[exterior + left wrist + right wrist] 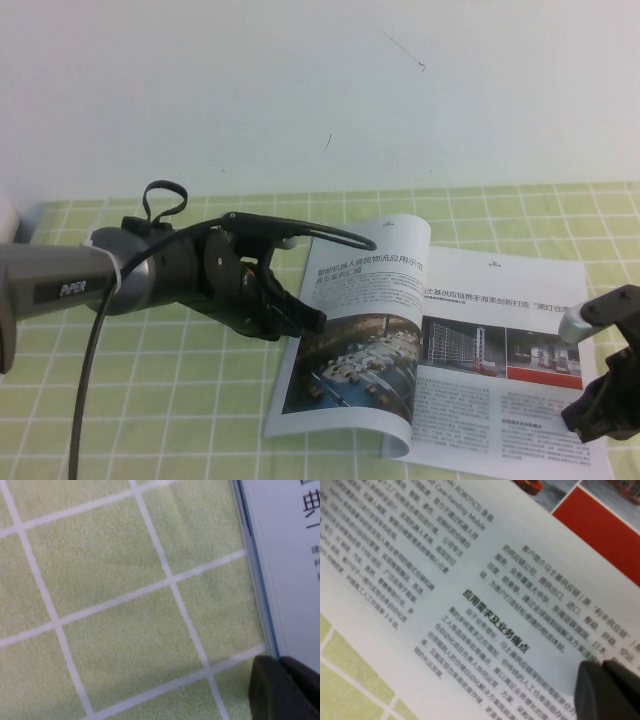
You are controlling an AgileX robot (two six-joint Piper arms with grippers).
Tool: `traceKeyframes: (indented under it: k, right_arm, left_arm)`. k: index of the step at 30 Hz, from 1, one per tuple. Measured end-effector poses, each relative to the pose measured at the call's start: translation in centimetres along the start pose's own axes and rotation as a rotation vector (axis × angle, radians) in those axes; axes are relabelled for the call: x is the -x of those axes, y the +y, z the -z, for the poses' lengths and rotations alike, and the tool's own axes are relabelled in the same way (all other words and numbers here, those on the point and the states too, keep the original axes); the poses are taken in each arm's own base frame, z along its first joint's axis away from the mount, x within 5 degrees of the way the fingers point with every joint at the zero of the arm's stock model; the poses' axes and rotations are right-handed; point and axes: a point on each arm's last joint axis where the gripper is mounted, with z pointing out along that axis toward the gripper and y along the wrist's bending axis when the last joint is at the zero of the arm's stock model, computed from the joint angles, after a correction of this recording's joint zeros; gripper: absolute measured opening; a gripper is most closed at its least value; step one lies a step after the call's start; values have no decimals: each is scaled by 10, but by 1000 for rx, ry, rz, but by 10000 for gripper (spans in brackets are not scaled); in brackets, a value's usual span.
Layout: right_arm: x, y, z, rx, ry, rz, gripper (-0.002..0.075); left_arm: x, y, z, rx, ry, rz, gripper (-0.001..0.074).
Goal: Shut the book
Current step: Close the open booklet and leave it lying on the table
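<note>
Green checked desk cloth [180,400] below white wall. Open book [440,345] lies centre-right, left page [365,320] curled up. At this page's outer edge, left pincer [300,318]; above right page [500,400], right pincer [600,410]. Apart or together, we cannot tell. We advise: sweep left page over spine slowly.

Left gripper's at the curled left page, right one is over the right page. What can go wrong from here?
1. The left gripper is at the outer edge of the bowed left page of the book; the page may buckle or slip off and flop back open.
2. The right gripper hangs over the right page; the turning page could land on it.
</note>
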Motion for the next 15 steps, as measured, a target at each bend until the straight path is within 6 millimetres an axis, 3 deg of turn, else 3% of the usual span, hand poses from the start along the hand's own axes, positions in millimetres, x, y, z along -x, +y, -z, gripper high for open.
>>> traceKeyframes:
  k: [5,10,15]
  right_arm:
    - [0,0,0,0,1,1,-1]
    - [1,0,0,-5,-14,-18,-1]
    - [2,-1,0,-7,-17,-18,-1]
  left_arm:
    - [-5,-23,-4,-60,12,73,-3]
    - [-14,-85,-4,-185,22,34,-3]
    - [-6,-132,8,-281,-14,-51,-3]
